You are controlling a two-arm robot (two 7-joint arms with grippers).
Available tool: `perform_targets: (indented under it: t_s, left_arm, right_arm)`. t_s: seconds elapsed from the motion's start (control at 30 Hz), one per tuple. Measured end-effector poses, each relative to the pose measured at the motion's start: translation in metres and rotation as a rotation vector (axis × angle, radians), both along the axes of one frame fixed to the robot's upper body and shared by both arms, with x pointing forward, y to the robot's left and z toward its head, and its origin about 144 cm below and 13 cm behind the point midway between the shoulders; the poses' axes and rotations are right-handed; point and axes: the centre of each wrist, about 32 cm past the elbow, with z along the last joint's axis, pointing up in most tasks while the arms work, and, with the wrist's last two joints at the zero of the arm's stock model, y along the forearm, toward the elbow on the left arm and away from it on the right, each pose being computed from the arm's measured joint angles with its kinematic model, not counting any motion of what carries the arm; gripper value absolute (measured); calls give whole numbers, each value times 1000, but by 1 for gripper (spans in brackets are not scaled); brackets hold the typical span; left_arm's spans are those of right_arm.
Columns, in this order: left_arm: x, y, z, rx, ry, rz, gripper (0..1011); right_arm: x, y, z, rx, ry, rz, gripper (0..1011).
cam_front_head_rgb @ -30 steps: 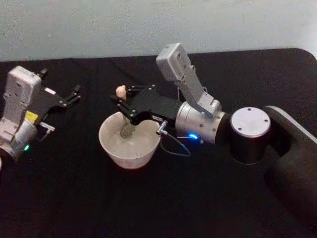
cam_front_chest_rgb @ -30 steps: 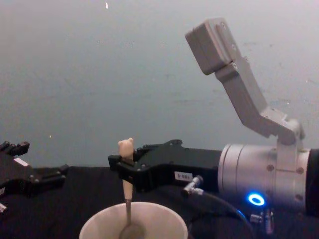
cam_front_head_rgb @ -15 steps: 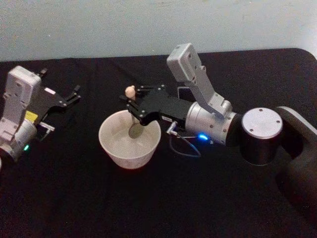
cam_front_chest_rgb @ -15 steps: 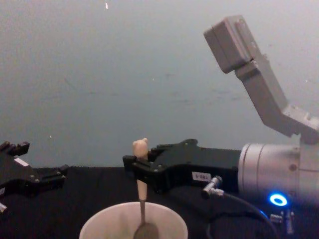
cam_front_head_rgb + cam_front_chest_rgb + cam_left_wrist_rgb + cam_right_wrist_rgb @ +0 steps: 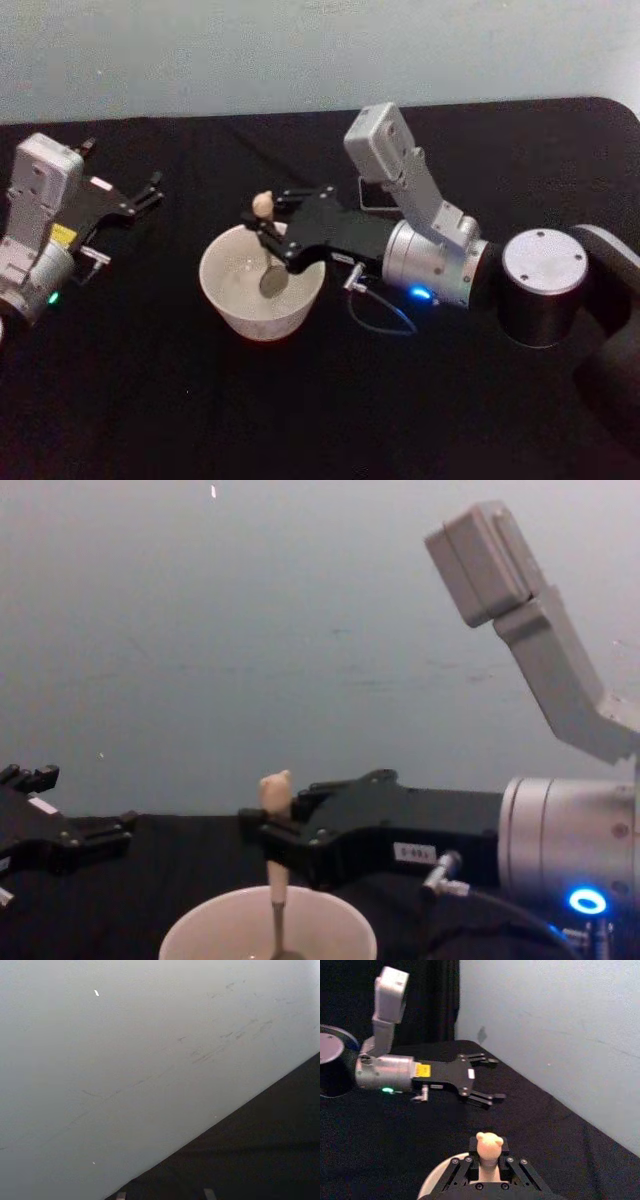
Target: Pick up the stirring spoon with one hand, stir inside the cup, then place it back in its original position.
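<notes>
Head view: the black right gripper (image 5: 268, 235) clamps the cream bear-headed stirring spoon (image 5: 263, 205) by its handle, with the dark metal bowl down inside the wide cream-white cup (image 5: 250, 318) mid-table on the black cloth (image 5: 150, 400). The left gripper (image 5: 152, 191) rests far left. Chest view: the spoon stands nearly upright. Right wrist view: the left gripper's fingers are spread, holding nothing.

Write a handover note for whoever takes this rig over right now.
Right gripper: shut on the cream bear-topped handle of the stirring spoon, held nearly upright, its dark metal bowl down inside the wide cream-white round cup.
Left gripper: open, idle over the black table, left of the cup.
Done: spoon picked up, in cup.
Left: finish stirring, return spoon to its place.
</notes>
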Motion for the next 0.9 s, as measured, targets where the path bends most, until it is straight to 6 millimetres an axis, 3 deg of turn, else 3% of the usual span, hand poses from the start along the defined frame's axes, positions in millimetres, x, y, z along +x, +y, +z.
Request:
perform_targets:
  t_s: [0.53, 0.9]
  left_arm:
    - [0, 0, 0, 0, 0, 0, 1001]
    - [0, 0, 0, 0, 0, 0, 1001]
  right_arm:
    - [1, 27, -4, 10, -1, 58, 213]
    - [14, 30, -6, 6, -16, 3, 213]
